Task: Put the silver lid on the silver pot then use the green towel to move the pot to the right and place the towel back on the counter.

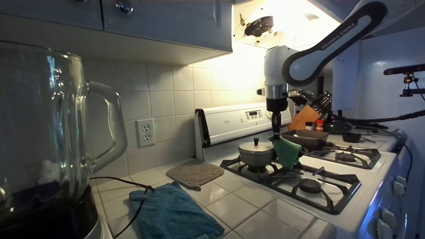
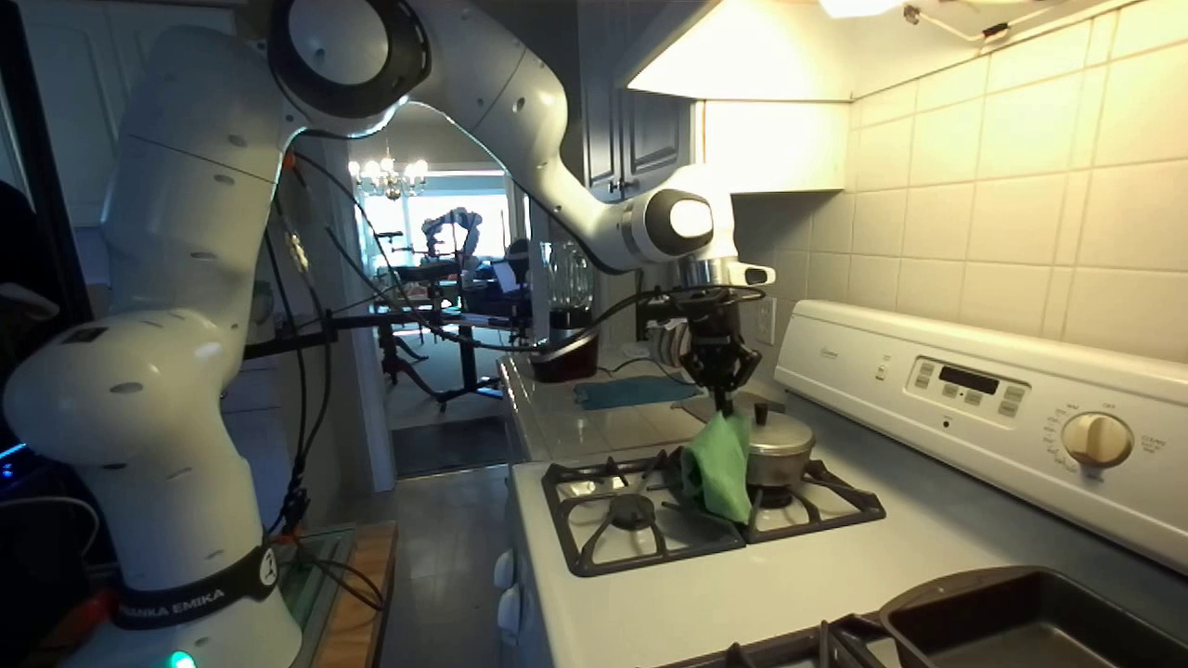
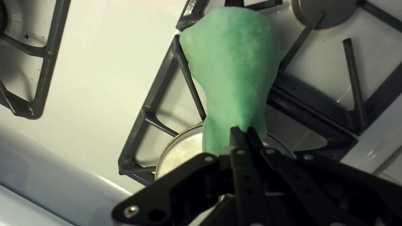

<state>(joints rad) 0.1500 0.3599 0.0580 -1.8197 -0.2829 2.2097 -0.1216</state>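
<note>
The silver lid [image 1: 249, 146] lies on the silver pot [image 1: 254, 157], which stands on a rear burner grate. Pinched at a fold, the green towel [image 3: 232, 69] hangs from my gripper [image 3: 244, 129]. Its fingers are shut on the cloth, just beside the pot's rim. In both exterior views the towel [image 2: 722, 478] drapes down against the pot's side and over the grate; whatever part of the pot lies behind it is hidden. The wrist view shows only part of the lid [image 3: 183, 153], the rest covered by cloth and fingers. The tiled counter [image 1: 229, 205] adjoins the stove.
A teal cloth [image 1: 172, 212] and a quilted pot holder [image 1: 196, 172] lie on the counter, near a glass blender [image 1: 40, 132]. A dark baking pan [image 2: 1030, 622] sits on the stove's far grates. The stove's back panel [image 2: 974, 390] rises close behind the pot.
</note>
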